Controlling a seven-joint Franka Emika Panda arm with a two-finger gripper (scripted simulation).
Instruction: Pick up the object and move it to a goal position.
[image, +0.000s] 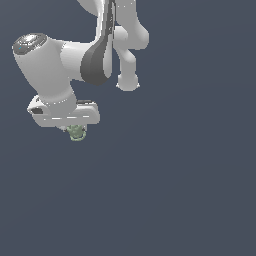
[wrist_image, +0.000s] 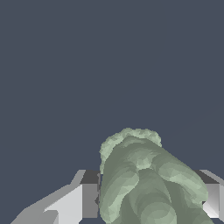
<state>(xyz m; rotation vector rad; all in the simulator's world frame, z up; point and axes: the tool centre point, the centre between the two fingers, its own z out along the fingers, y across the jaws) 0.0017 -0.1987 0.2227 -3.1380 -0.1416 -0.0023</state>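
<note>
gripper (image: 76, 131) | white, closed on object | object (image: 76, 133) | pale grey-green, lumpy, pinched between the 2 fingers (wrist_image: 89, 199), poking out below fingertips

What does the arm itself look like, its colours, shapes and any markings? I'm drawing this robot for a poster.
The arm is glossy white, built of fat rounded tubes with bulging joints. One joint has a dark grey band, and a dark shiny disc caps the nearest cylinder. The gripper has a flat white bar as its body. In the wrist view its fingers are blocky, pale grey with darker grey faces. No cables or logos show.
</note>
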